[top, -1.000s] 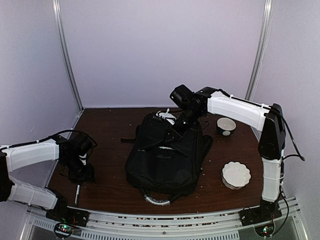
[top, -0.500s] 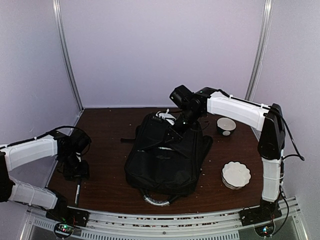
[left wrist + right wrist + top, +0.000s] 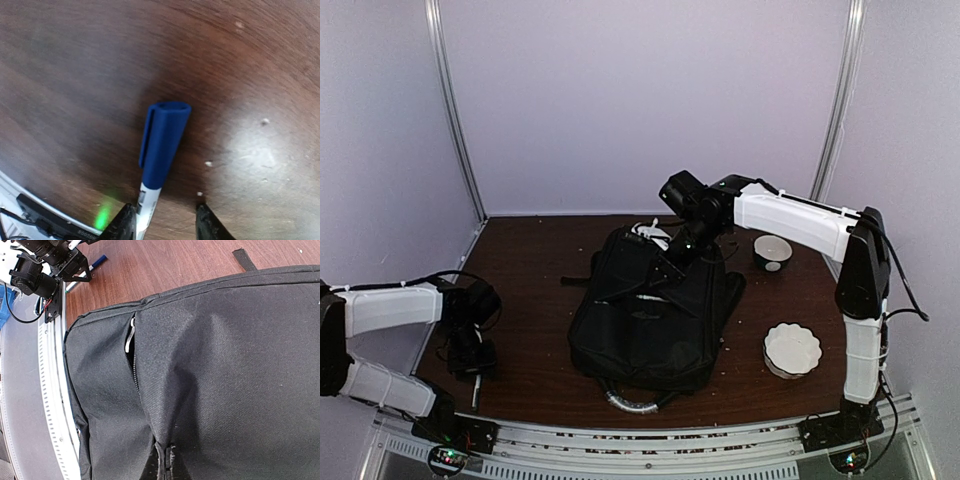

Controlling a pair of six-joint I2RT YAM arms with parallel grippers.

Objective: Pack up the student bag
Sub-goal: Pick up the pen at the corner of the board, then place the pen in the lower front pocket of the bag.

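Note:
The student bag (image 3: 650,310) is a large black backpack lying mid-table, with its grey-silver handle (image 3: 635,402) toward the near edge. My right gripper (image 3: 672,262) is shut on a pinch of the bag's fabric near its far end. In the right wrist view (image 3: 167,462) the fabric bunches beside a partly open zipper (image 3: 131,347). My left gripper (image 3: 472,358) is low over the table at the near left. It is open (image 3: 165,220) and straddles a white pen with a blue cap (image 3: 162,145). The pen lies on the table, close to the left finger (image 3: 122,225).
A dark bowl with a white inside (image 3: 772,250) stands right of the bag at the back. A white scalloped dish (image 3: 792,348) sits at the right front. Something white (image 3: 650,232) lies behind the bag. A loose black strap (image 3: 245,259) rests on the wood.
My left gripper has moved toward the near-left corner and now stands over the pen. The right arm and the bag have not visibly moved.

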